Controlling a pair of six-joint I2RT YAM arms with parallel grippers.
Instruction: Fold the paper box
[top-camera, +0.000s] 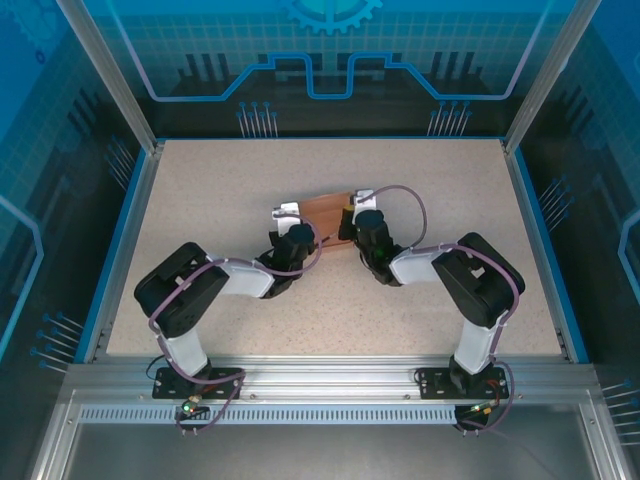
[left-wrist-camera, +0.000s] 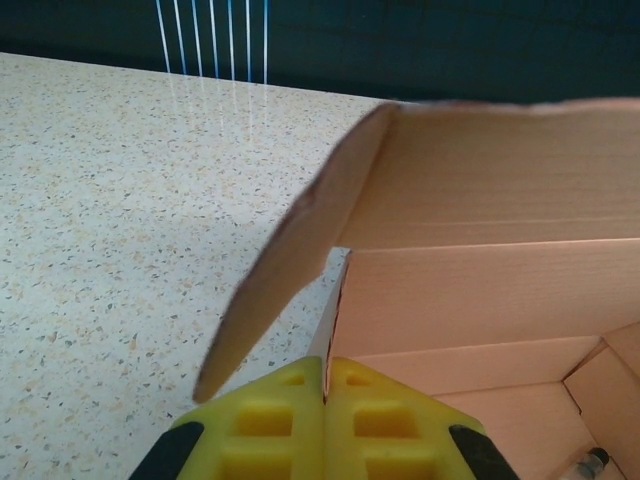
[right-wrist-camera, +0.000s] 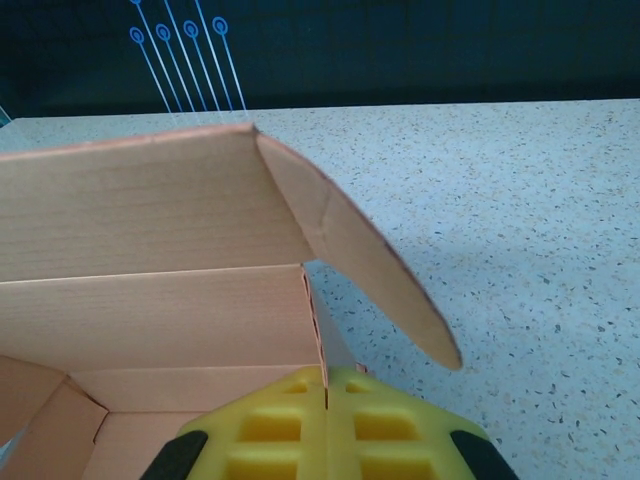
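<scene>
Two end effectors, left (left-wrist-camera: 325, 370) and right (right-wrist-camera: 327, 378), tight on paper box (top-camera: 322, 211) ends.

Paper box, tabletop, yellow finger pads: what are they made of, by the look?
By look: paper box: thin cardboard, matte salmon, fine ribbed lines, raw cut edges. tabletop: hard speckled beige, stone-look laminate or composite; can't tell which. finger pads: matte yellow moulded plastic or rubber, square recesses.

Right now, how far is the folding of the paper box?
Done: the paper box has its walls raised. In hand: the left gripper and right gripper each pinch it at one end. To do: the lid stands open, its side flaps untucked.
</scene>
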